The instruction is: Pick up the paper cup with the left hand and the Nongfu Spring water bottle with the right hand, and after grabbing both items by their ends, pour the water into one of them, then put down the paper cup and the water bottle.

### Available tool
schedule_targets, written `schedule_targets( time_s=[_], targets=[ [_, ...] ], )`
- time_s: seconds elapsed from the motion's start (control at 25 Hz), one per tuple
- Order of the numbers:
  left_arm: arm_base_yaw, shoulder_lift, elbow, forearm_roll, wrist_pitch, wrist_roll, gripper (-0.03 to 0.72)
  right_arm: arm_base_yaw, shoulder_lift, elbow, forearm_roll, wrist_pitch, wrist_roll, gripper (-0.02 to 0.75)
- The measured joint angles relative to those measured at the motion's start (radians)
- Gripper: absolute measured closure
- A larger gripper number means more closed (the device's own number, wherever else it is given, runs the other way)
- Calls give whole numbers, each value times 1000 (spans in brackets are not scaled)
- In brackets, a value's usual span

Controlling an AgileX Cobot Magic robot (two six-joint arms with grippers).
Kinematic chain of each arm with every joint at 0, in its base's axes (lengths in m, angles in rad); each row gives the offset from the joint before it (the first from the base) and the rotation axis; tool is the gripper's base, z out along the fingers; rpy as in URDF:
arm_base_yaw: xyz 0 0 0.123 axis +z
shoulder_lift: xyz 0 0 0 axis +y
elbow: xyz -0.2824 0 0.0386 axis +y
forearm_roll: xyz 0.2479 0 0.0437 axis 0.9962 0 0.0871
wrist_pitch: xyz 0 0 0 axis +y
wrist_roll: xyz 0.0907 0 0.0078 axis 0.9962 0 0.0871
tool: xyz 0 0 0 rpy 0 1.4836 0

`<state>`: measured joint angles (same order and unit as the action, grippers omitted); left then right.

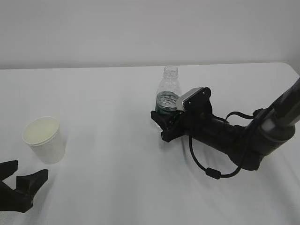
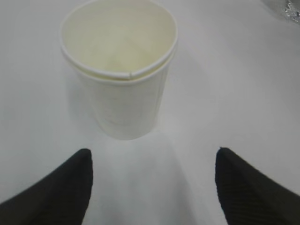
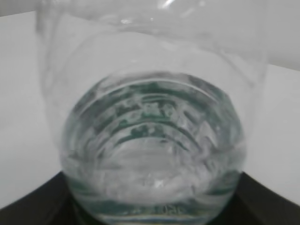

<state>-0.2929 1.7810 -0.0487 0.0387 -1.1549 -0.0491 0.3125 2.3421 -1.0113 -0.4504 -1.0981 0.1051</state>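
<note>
A white table (image 1: 117, 140) carries one paper cup (image 1: 44, 139) and one Nongfu Spring water bottle (image 1: 168, 96); two black arms reach over it. The cup stands upright near the left edge of the exterior view, its cream inside showing, with bare tabletop all around it. The left hand (image 1: 21, 180) sits low at the bottom-left corner, just short of the cup and not touching it; in the left wrist view its two fingertips (image 2: 61, 187) are spread wide, wider than the cup (image 2: 119, 70), which stands between and beyond them with nothing in the way. The bottle stands upright near the table's middle, capless, its lower half hidden in the exterior view by the right hand (image 1: 164, 123), whose fingers lie at either side of the bottle's base. In the right wrist view the bottle (image 3: 154, 140) fills the frame, water (image 3: 150, 178) pooled in its lower part, with dark finger edges at both bottom corners; whether they press the plastic cannot be told.
</note>
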Motion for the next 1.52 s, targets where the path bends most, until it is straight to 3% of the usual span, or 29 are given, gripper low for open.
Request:
schedule_targets(
  time_s=[1.0, 1.52],
  targets=[
    [0, 0, 0, 0, 0, 10, 101, -2, -89, 117, 7, 9, 2, 274],
    [0, 0, 0, 0, 0, 10, 101, -60, -181, 253, 6, -5, -36, 277]
  ],
)
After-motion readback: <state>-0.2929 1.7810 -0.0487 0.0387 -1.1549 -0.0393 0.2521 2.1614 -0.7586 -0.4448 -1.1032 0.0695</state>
